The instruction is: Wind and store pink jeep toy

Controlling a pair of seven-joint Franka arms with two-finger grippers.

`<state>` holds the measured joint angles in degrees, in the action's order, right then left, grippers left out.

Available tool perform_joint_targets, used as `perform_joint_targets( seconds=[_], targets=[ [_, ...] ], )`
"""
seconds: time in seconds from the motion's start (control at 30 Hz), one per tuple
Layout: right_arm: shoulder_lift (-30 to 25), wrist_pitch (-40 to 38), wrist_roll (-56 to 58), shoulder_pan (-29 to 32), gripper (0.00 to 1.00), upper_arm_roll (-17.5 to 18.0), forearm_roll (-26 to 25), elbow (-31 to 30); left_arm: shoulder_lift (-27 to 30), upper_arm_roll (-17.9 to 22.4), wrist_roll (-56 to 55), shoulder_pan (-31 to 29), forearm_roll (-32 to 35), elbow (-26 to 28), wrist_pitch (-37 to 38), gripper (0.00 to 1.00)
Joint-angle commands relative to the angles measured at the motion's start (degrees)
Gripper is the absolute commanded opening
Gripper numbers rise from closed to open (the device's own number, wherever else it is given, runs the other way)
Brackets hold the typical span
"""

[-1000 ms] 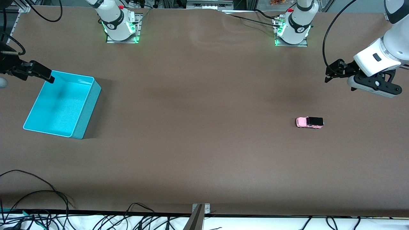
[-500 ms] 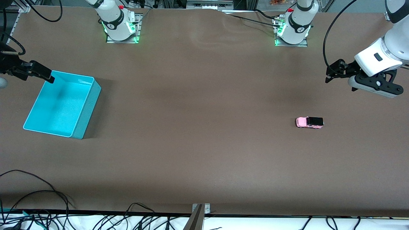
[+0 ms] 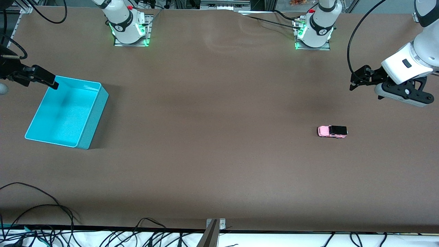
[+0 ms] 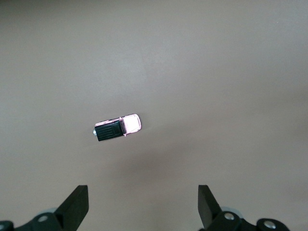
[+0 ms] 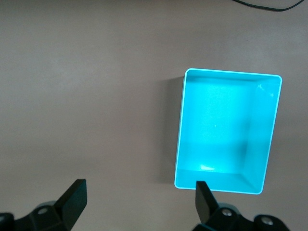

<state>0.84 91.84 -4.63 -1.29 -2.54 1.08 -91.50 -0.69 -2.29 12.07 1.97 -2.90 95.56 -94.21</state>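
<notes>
The pink jeep toy (image 3: 332, 131) stands on the brown table toward the left arm's end, pink body with a black roof; the left wrist view shows it from above as the pink jeep toy (image 4: 118, 128). My left gripper (image 3: 357, 81) hangs open and empty in the air over bare table beside the jeep, toward the table's end, well apart from it; its fingertips (image 4: 77, 202) frame bare table. My right gripper (image 3: 40, 79) is open and empty over the edge of the turquoise bin (image 3: 68, 111), which is empty (image 5: 226, 130).
The two arm bases (image 3: 130, 27) (image 3: 313, 32) stand along the table edge farthest from the front camera. Loose black cables (image 3: 41, 219) and a metal bracket (image 3: 214, 224) line the nearest edge. A wide stretch of bare brown table separates jeep and bin.
The left arm's hand has barely moved. The jeep, the bin and the right arm have not moved.
</notes>
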Motion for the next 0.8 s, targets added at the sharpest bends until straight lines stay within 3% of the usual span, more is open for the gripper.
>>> perform_joint_targets(
  seconds=[0.0, 0.77],
  targets=[
    [-0.1, -0.1, -0.1, 0.1, 1.00, 0.2, 0.0, 0.7, -1.0, 0.3, -2.7, 0.3, 0.9, -2.2, 1.5, 1.00],
    [-0.1, -0.1, -0.3, 0.1, 1.00, 0.2, 0.1, 0.8, -1.2, 0.4, -3.6, 0.2, 1.0, -2.2, 3.6, 1.00]
  ],
)
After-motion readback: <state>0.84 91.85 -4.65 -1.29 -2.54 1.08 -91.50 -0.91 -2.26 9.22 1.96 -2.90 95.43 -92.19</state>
